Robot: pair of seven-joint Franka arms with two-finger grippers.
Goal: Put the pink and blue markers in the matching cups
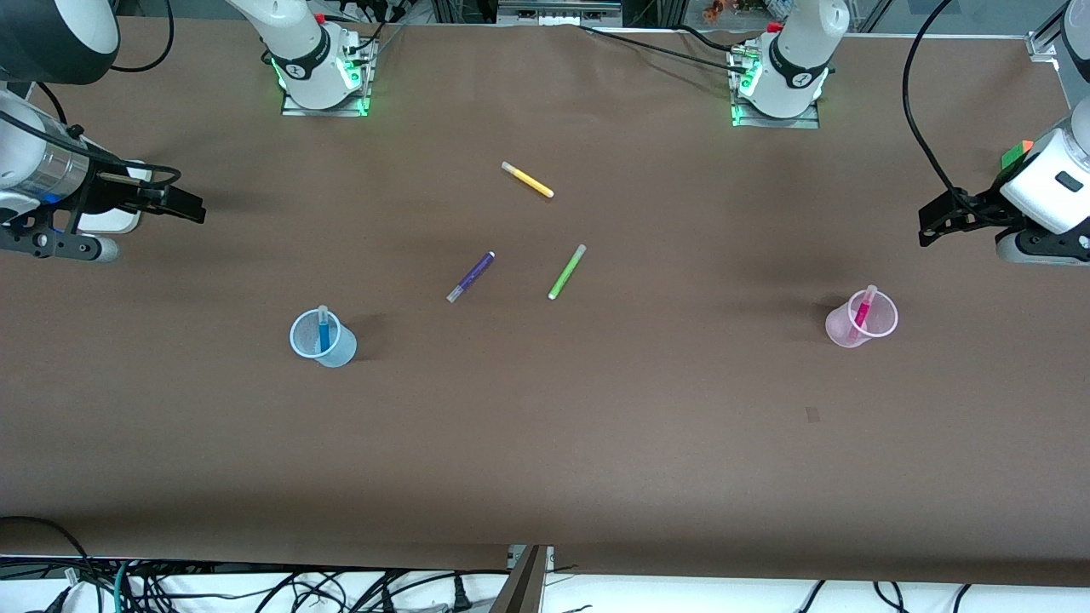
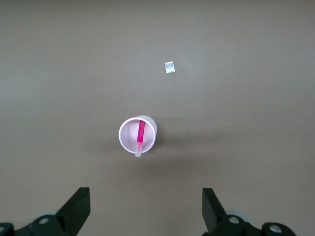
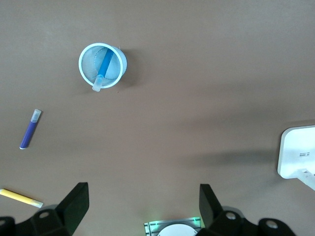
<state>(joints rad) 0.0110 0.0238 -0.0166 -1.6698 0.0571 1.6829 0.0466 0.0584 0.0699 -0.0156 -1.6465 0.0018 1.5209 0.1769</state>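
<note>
Both markers sit in matching cups: blue marker (image 1: 324, 332) in blue cup (image 1: 321, 340), pink marker (image 1: 862, 312) in pink cup (image 1: 860, 321). I hold the left tool (image 2: 146, 209) and right tool (image 3: 143, 206) high, fingers apart (nothing held), so neither bumps a cup.

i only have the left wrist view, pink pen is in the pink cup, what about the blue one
Observer: The blue marker stands in the blue cup, toward the right arm's end of the table.
Operator: any pens left out on the table
Observer: Three lie loose between the two cups: a purple pen, a green pen and a yellow pen; the yellow one is farthest from the front camera.
Operator: where's the right end effector
Observer: The right end effector is open and empty, up over the table's edge at the right arm's end, away from the blue cup.
</note>
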